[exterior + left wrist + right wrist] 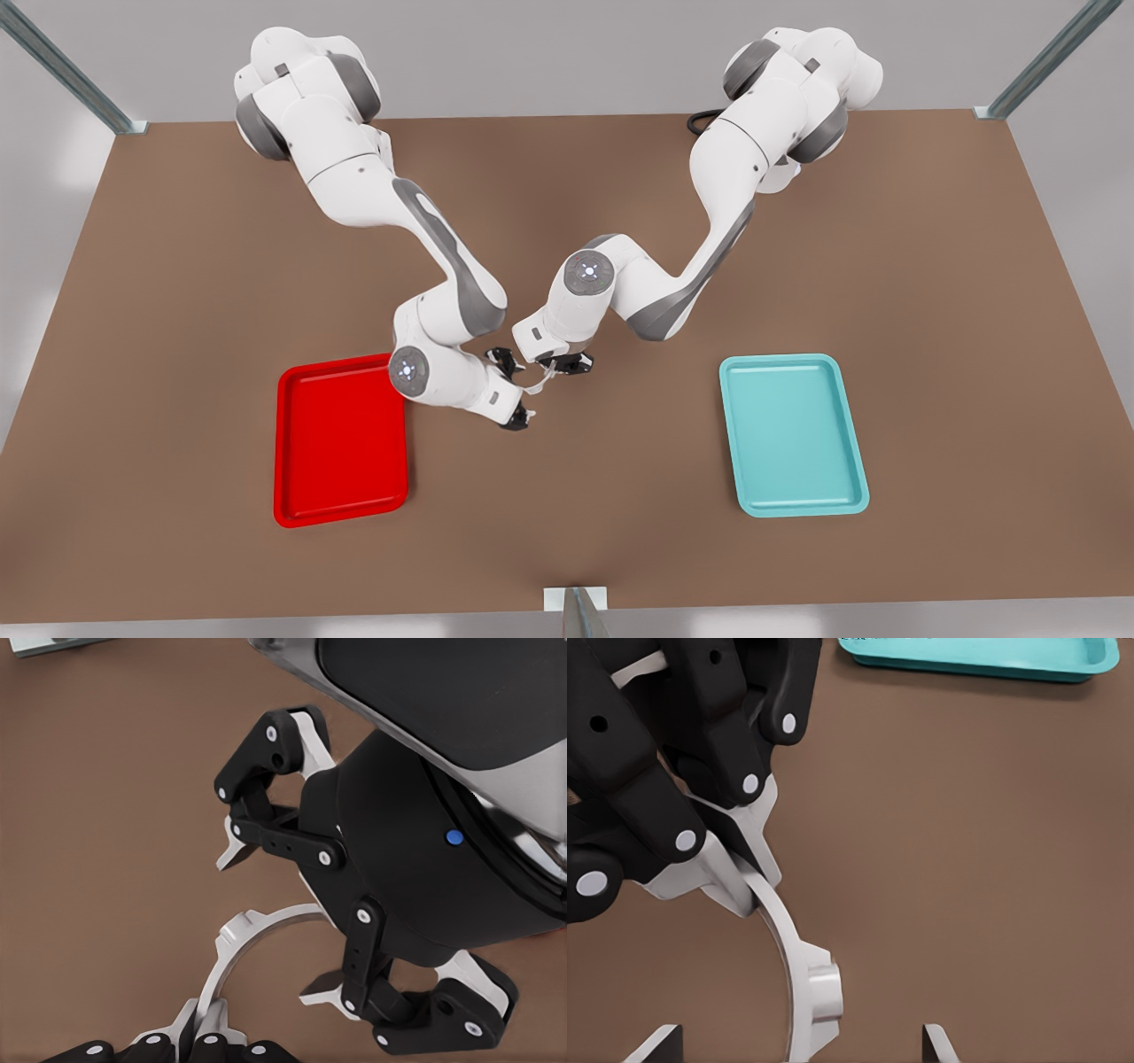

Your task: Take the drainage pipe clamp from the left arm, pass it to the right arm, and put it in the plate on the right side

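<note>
Above the table [567, 514], left gripper [199, 1032] clamped on the drainage pipe clamp [232, 948], right gripper [279, 921] wide open around it.

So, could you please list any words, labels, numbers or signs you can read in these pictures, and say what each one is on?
None: no readable text on the glossy red rectangular tray, the teal rectangular tray, the thin white plastic half-ring clamp or the brown table.

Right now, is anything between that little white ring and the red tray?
Yes: the right arm's wrist and open gripper are between the small white plastic half-ring clamp and the glossy red rectangular tray; the right arm overhangs its corner.
</note>
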Robot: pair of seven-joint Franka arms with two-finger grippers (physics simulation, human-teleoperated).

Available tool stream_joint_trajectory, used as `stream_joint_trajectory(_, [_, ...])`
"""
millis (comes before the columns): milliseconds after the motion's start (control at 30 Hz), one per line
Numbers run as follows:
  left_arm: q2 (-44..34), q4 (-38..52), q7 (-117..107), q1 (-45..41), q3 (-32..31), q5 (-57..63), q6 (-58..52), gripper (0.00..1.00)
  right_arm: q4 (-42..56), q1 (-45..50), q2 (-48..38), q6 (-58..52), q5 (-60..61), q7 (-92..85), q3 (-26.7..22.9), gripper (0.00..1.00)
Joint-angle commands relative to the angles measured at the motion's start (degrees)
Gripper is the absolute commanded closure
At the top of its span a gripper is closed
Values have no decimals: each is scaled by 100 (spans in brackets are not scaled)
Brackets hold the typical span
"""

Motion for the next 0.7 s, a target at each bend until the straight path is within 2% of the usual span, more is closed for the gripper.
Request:
stream_joint_trajectory(0, [-10,10,49,0,-2,-21,7,79,0,30,7,108,11,-347,1,0])
stream_joint_trajectory(67, [-1,11,49,0,-2,-21,7,79,0,39,34,117,3,-347,1,1])
stream_joint_trajectory(200, [-19,11,75,0,-2,-21,7,79,0,39,34,117,-15,-356,1,43])
stream_joint_trajectory(333, [-19,37,66,0,-2,-29,7,79,0,4,34,108,-24,-356,-8,75])
stream_joint_trajectory(367, [-19,37,5,0,-2,-29,7,71,0,-23,34,99,-32,-365,-8,79])
stream_joint_trajectory(400, [-19,46,-65,0,-10,-29,7,22,0,-23,33,99,-59,-365,-34,79])
stream_joint_trajectory(433, [-19,46,-65,-9,-10,-29,7,0,0,-14,25,99,-59,-365,-43,79])
stream_joint_trajectory(667, [-54,81,-92,-53,-19,-29,-55,0,17,-5,25,99,-41,-356,-61,79])
